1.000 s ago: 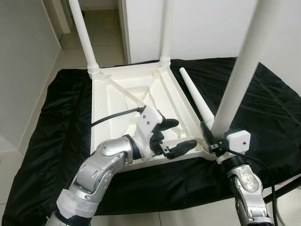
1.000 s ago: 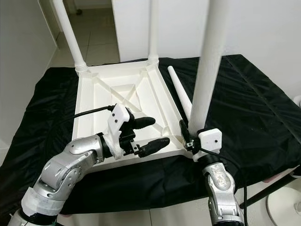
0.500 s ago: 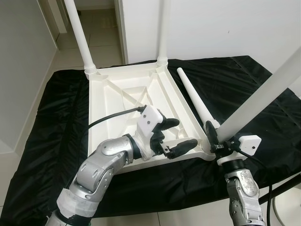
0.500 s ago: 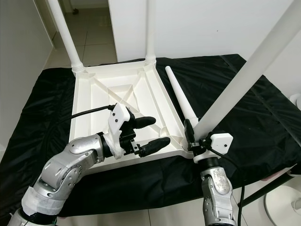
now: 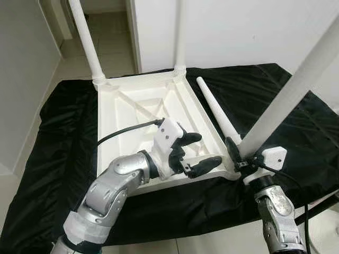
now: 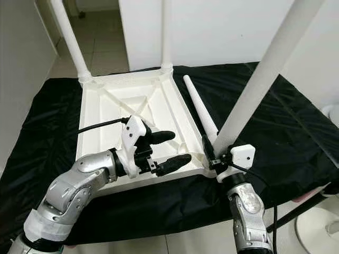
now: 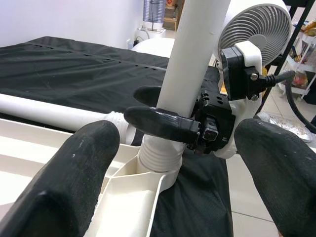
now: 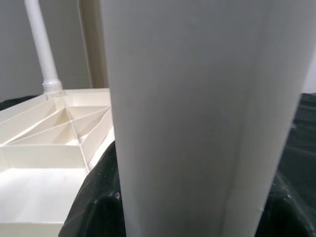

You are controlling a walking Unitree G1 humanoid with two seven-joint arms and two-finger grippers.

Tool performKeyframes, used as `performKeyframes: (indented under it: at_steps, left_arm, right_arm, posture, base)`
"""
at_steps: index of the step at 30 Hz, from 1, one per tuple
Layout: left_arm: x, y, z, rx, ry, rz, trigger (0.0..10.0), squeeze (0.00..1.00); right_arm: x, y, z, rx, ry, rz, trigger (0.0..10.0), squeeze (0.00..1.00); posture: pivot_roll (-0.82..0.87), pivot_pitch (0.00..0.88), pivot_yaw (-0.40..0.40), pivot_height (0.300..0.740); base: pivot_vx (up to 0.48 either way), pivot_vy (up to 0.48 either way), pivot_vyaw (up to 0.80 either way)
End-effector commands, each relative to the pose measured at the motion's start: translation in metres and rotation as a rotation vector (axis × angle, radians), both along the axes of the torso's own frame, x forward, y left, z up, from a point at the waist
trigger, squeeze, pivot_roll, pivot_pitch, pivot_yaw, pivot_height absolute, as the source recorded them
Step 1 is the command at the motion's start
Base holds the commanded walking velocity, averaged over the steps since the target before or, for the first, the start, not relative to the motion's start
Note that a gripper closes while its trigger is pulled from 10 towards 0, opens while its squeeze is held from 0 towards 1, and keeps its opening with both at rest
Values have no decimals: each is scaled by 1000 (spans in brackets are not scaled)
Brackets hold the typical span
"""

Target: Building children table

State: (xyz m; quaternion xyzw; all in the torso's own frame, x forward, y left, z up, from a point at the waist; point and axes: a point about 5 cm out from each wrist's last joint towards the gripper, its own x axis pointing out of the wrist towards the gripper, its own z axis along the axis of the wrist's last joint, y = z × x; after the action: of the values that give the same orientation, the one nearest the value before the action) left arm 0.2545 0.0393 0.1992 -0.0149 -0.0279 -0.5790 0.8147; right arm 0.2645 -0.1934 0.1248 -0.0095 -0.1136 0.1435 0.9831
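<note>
The white plastic children's tabletop (image 5: 143, 114) lay upside down on a black cloth (image 5: 275, 106) that covered the work surface. Two white round legs stood upright in its far corners (image 5: 85, 37) (image 5: 179, 32). A loose tapered white leg (image 5: 214, 111) lay on the cloth just right of the tabletop. The right gripper (image 5: 239, 159) clamped its fingers on a third white leg (image 5: 288, 92), which leaned to the right with its threaded base seated at the near right corner socket (image 7: 153, 168). The left gripper (image 5: 197, 154) hovered over the near edge of the tabletop, fingers spread and empty.
</note>
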Motion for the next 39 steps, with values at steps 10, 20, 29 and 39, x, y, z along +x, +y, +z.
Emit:
performKeyframes:
  at_steps: [10,20,29,39]
  left_arm:
    - [-2,0,5,-3,-14,-23,10000,0]
    - [-3,-2,5,-6,-16,-26,10000,0]
    - [-4,-2,4,-6,-18,-21,10000,0]
    - [-5,-5,3,-8,-22,-26,10000,0]
  right_arm:
    - [0,-3,-43,68,333,-12,10000,0]
    - [0,2,-35,15,281,-10,10000,0]
    - [3,19,-24,106,246,-134,10000,0]
    - [10,42,-9,253,220,-392,10000,0]
  posture:
    - [-110,28,51,740]
    - [-106,20,36,740]
    - [-104,10,24,740]
    - [-107,0,16,740]
  base:
    - [0,0,0]
    - [0,0,0]
    - [0,0,0]
    - [0,0,0]
